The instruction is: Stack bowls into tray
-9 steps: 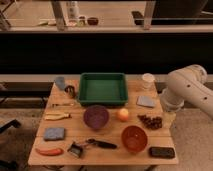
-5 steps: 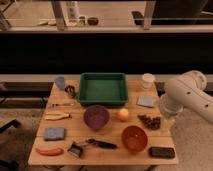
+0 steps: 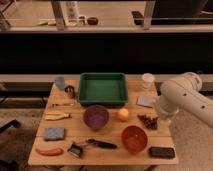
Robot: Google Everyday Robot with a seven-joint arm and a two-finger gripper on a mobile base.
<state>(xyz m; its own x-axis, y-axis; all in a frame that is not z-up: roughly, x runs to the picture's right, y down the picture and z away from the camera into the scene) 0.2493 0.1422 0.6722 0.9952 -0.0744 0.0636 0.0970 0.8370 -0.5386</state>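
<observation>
The dark green tray point(image 3: 102, 76) sits empty at the back middle of the wooden table point(image 3: 75, 129). The dark purple bowl point(image 3: 96, 116) stands upright in front of it, mid-table. The orange-red bowl point(image 3: 134, 138) stands upright at the front right. My white arm point(image 3: 182, 95) reaches in from the right. My gripper point(image 3: 161, 119) hangs at the arm's lower end over the table's right edge, right of both bowls and touching neither.
A small orange fruit point(image 3: 123, 114) lies between the bowls. A dark cluster point(image 3: 148, 121), a grey-blue pad point(image 3: 145, 101) and a white cup point(image 3: 147, 81) lie near my gripper. A black block point(image 3: 161, 152), a brush point(image 3: 92, 145), a banana point(image 3: 57, 116) and cups point(image 3: 64, 86) fill the rest.
My arm has swung a little leftwards, in over the table's right edge. The bowls and tray have not moved.
</observation>
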